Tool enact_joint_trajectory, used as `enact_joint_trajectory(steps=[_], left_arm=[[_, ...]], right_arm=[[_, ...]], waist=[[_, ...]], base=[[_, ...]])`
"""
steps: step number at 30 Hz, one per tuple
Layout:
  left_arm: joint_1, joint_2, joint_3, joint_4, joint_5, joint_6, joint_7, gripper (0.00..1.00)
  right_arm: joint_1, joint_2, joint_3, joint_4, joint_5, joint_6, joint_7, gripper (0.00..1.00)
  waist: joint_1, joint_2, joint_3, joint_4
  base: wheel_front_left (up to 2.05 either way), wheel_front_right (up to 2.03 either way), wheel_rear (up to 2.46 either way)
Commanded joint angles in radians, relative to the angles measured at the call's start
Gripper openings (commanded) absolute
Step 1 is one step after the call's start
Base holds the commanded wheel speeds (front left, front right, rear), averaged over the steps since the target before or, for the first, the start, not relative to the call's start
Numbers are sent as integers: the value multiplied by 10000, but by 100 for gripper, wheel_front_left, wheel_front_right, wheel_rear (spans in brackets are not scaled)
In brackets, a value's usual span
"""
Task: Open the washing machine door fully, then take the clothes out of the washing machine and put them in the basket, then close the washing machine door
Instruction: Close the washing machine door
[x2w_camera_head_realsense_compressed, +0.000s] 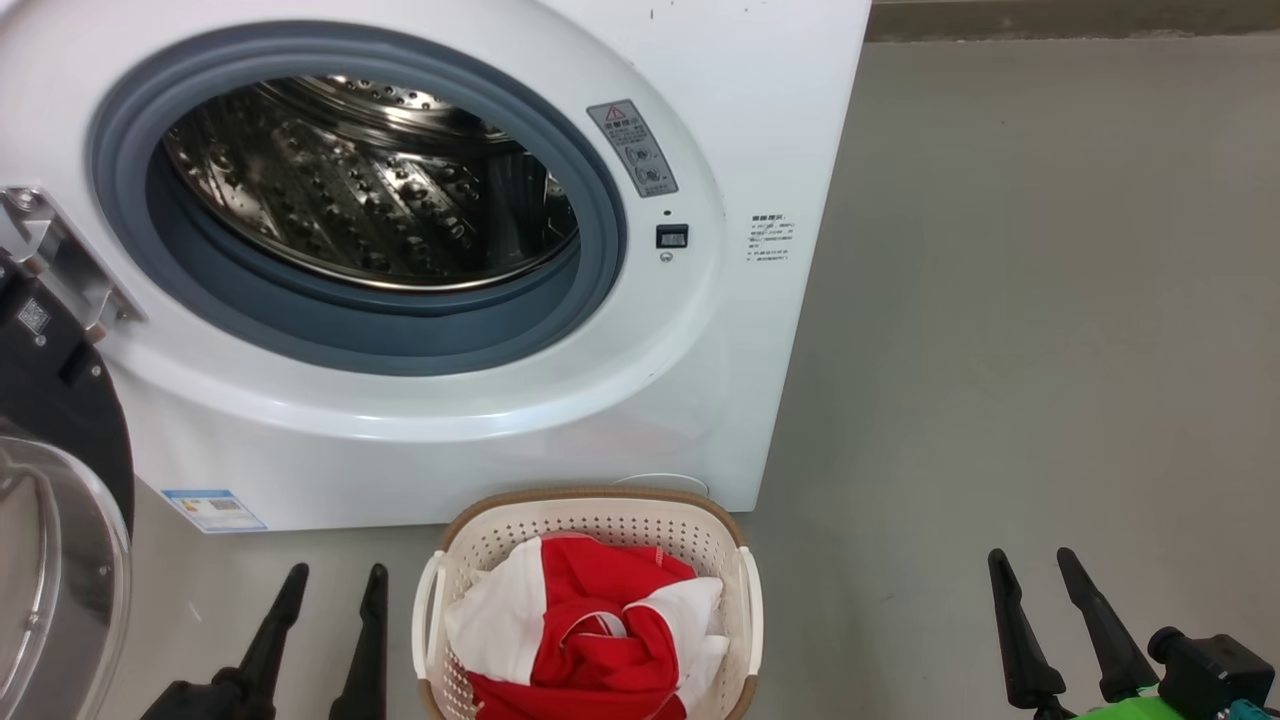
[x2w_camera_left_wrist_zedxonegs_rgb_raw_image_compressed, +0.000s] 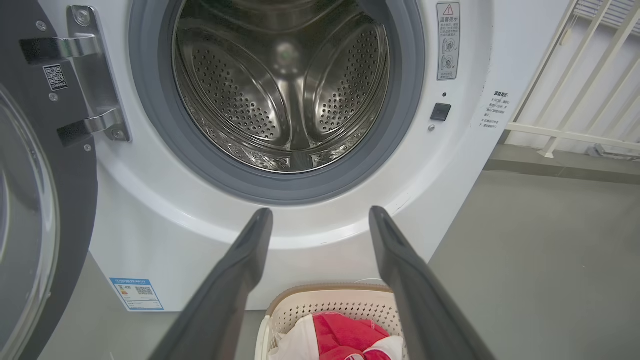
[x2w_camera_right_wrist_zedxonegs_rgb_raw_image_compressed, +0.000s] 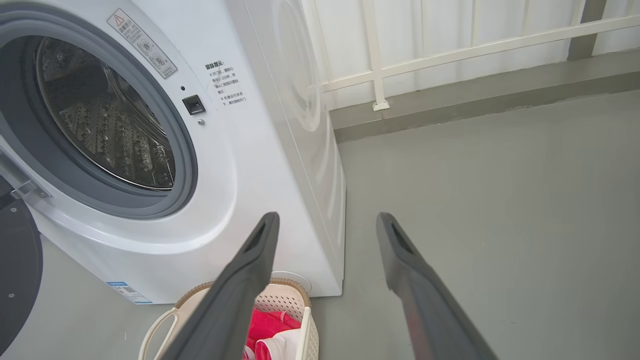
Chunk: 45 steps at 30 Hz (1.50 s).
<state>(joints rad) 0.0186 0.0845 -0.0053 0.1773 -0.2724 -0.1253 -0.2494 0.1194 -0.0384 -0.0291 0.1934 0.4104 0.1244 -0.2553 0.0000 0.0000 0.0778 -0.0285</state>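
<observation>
The white washing machine (x2w_camera_head_realsense_compressed: 760, 120) stands with its door (x2w_camera_head_realsense_compressed: 60, 470) swung open to the left, black rim and glass bowl showing. Its steel drum (x2w_camera_left_wrist_zedxonegs_rgb_raw_image_compressed: 285, 90) looks bare inside. The red and white clothes (x2w_camera_head_realsense_compressed: 590, 630) lie in the cream basket (x2w_camera_head_realsense_compressed: 600, 510) on the floor in front of the machine. My left gripper (x2w_camera_head_realsense_compressed: 335, 580) is open, just left of the basket, holding nothing. Well to the right of the basket, my right gripper (x2w_camera_head_realsense_compressed: 1035, 565) is open too, over bare floor. In the wrist views the left gripper (x2w_camera_left_wrist_zedxonegs_rgb_raw_image_compressed: 320, 215) and the right gripper (x2w_camera_right_wrist_zedxonegs_rgb_raw_image_compressed: 327, 220) both stand wide apart.
Grey floor (x2w_camera_head_realsense_compressed: 1050, 350) stretches to the right of the machine. A white railing (x2w_camera_right_wrist_zedxonegs_rgb_raw_image_compressed: 450, 50) and a low grey kerb run along the wall behind. The door's metal hinge (x2w_camera_left_wrist_zedxonegs_rgb_raw_image_compressed: 95, 75) sits at the machine's left side.
</observation>
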Motion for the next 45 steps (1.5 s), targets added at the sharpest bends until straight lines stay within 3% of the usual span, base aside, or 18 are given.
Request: enact_joint_trajectory(steps=[1,18,35,41,45], left_arm=[[-93,103,332,-236,62,-54,-124,100],[11,37,361,-328,41,-54,-124,100],[39,36,307,-313,-107,-54,-124,100],[-27,-21,372,-87,-211,-54,-124,100],[-89,-120,527,176,-269,-54,-124,100]], right_arm=[[-119,-118,188,-254,-172,63,-65,100],[-117,-118,200,-226,-208,63,-65,100],[-98,-118,244,-244,-247,63,-65,100],[-159,-118,317,-246,-315,63,-65,100],[-260,-120,439,-172,-434,63,-65,100]], waist=[[0,0,-10,2],[0,0,-32,72],[0,0,-4,119],[0,0,50,388],[0,0,71,961]], base=[[-61,61,0],[-108,108,0],[-9,9,0],[0,0,0],[0,0,0]])
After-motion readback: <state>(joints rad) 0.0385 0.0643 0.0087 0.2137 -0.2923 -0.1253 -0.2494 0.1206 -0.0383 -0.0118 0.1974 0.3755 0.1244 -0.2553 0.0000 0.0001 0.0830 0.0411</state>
